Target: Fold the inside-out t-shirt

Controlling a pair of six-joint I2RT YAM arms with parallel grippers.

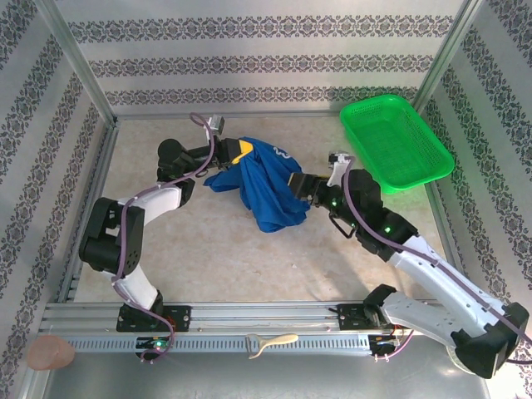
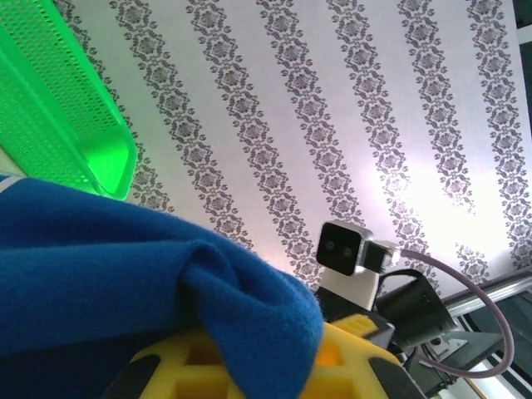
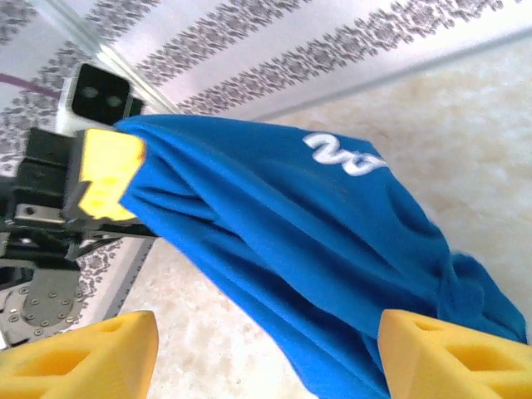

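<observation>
Pale worktop (image 1: 208, 249) underneath. Bunched blue t-shirt (image 1: 266, 187) mid-worktop, hanging from the left arm. Green mesh basket (image 1: 395, 141) far right, apart from the cloth. Left end effector (image 1: 235, 155) clamped on the shirt's left end. Right end effector (image 1: 298, 184) spread wide, fabric beyond its fingers.

Green mesh basket (image 1: 397, 141) on table (image 1: 249, 266), far right corner
</observation>
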